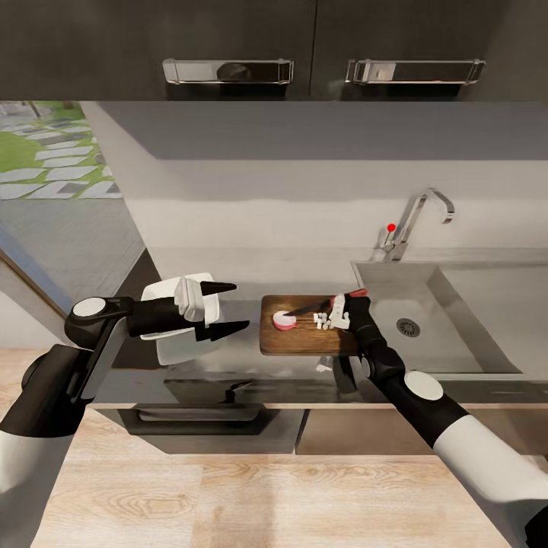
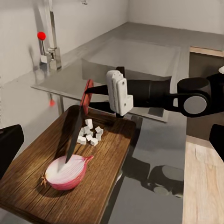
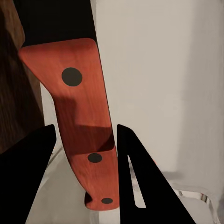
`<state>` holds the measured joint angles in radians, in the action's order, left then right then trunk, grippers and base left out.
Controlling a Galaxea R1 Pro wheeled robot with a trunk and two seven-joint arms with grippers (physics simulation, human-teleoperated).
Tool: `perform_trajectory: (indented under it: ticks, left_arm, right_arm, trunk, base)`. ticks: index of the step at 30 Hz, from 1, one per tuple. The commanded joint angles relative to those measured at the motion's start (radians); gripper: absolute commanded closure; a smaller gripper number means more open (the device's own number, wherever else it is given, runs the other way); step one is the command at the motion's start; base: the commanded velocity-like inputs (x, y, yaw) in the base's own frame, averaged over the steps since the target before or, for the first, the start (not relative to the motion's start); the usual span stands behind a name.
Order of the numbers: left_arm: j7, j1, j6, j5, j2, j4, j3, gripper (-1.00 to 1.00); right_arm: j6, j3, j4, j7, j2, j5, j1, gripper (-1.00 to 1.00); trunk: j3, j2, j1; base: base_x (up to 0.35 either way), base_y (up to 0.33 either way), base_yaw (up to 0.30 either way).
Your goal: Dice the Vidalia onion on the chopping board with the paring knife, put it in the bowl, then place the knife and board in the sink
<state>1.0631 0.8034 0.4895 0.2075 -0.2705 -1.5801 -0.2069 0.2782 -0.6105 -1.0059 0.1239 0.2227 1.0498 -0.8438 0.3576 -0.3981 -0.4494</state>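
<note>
Head view: my right jaws (image 1: 352, 298) are clamped on the red handle of the paring knife (image 1: 320, 304), its dark blade reaching left to the halved onion (image 1: 285, 320) on the chopping board (image 1: 304, 341), small white dice (image 1: 325, 320) beside it. My left jaws (image 1: 225, 308) hang spread, holding nothing, just right of the white bowl (image 1: 164, 304) on the table (image 1: 236, 335), the sink (image 1: 457, 320) at right

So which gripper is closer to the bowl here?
Left. The left gripper hovers open right over the bowl, while the right gripper is across the chopping board, holding the knife.
</note>
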Motion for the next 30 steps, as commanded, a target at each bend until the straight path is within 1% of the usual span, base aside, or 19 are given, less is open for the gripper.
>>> perform_trajectory:
  ticks: [1,9,11,14,17,18,28,30]
  left_arm:
    - [-0.001,0.001,0.009,0.007,-0.001,0.0,-0.002,-1.0]
    - [-0.002,0.001,0.009,0.007,0.0,0.0,-0.002,-1.0]
    - [-0.002,0.001,0.009,0.007,0.0,0.0,-0.002,-1.0]
    - [-0.002,0.001,0.009,0.007,0.0,0.0,-0.002,-1.0]
    - [-0.002,0.001,0.009,0.007,-0.001,0.0,-0.002,-1.0]
    - [-0.001,0.001,0.009,0.007,0.0,0.0,-0.002,-1.0]
    - [-0.001,0.001,0.009,0.007,0.003,0.0,-0.002,-1.0]
    - [-0.002,0.001,0.009,0.007,0.004,0.0,-0.002,-1.0]
  right_arm:
    - [0.01,-0.006,0.0,0.002,0.001,0.009,-0.001,1.0]
    - [0.012,-0.006,0.0,0.002,0.001,0.017,-0.001,1.0]
    - [0.012,-0.006,0.0,0.002,0.001,0.03,-0.001,1.0]
    - [0.012,-0.006,0.003,0.002,0.001,0.07,-0.001,1.0]
    - [0.012,-0.006,0.009,0.001,0.001,0.096,-0.001,1.0]
    - [0.012,-0.006,0.018,0.0,0.002,0.11,-0.001,1.0]
    - [0.01,-0.001,0.015,0.002,0.004,0.114,-0.001,1.0]
    - [0.008,0.02,0.01,0.0,0.005,0.114,-0.001,1.0]
  trunk:
    - [0.002,-0.002,-0.001]
    - [0.002,-0.002,-0.001]
    - [0.002,-0.002,-0.001]
    - [0.002,-0.002,-0.001]
    - [0.002,-0.002,-0.001]
    - [0.002,-0.002,-0.001]
    - [0.002,-0.002,-0.001]
    - [0.002,-0.002,-0.001]
  base:
    - [0.0,0.0,0.0]
    - [0.0,0.0,0.0]
    - [0.0,0.0,0.0]
    - [0.0,0.0,0.0]
    - [0.0,0.0,0.0]
    - [0.0,0.0,0.0]
    - [0.0,0.0,0.0]
    - [0.0,0.0,0.0]
